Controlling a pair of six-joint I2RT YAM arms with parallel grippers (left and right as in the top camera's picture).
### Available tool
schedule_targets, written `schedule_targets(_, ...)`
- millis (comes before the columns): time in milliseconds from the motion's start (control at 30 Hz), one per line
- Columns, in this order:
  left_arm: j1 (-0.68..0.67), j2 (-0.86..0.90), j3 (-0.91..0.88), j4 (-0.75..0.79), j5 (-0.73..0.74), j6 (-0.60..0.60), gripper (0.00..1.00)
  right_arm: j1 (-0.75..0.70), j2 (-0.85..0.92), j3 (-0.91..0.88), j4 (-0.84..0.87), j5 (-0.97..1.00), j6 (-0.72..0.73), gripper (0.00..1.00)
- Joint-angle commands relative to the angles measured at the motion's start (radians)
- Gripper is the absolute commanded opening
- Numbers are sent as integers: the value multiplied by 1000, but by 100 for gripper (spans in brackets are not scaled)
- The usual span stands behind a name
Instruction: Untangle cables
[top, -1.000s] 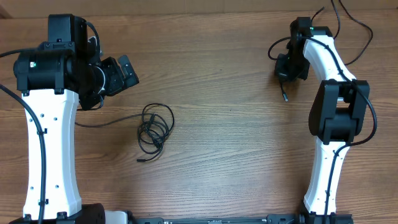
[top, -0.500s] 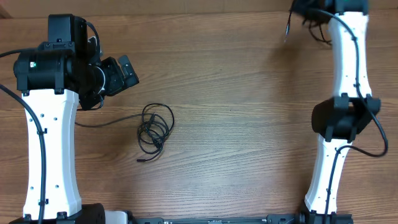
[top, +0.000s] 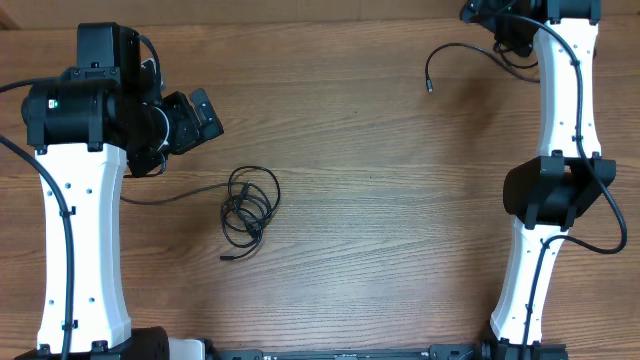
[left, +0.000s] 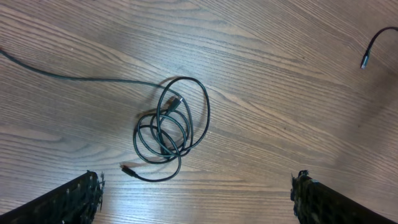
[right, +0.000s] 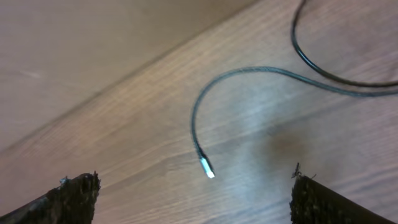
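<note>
Left gripper (left: 199, 202): fingers spread wide, nothing held; the tangled coil of thin black cable (left: 168, 134) lies on the brown wooden table (left: 280, 81) just ahead of the gap between them, judged the next pick; right gripper (right: 196, 196): equally wide, empty; a separate black cable end with silver plug (right: 205, 167) lies beyond its fingers, apparently already parted; only overhead shows it running back toward that wrist.

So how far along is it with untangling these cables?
Done, it seems: one cable lies by itself at the far right, its plug free. In hand: nothing, since the left gripper and right gripper are both open and empty. Left to do: the other cable, mid-table, is a looped tangle.
</note>
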Motion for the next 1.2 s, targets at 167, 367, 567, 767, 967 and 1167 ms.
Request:
schedule_targets(167,-3,8,-3,0,8,-11,100,1,-4,-11,-87,39,-2,100)
schedule_targets(367,-3,8,-3,1,8,-11,100,1,-4,-11,-177,85,-3,100)
schedule_targets(567,-3,8,-3,0,8,-11,100,-4,-4,-11,-225,219,-2,100)
schedule_targets(767,-3,8,-3,0,8,-11,100,-44,-4,-11,-232,256,-1,100)
schedule_targets(967,-3,8,-3,1,8,-11,99,-103,-4,-11,-282,212,-1,100)
schedule_targets(1167,-3,8,-3,0,8,-11,99,-119,-4,-11,-341,32,-2,100)
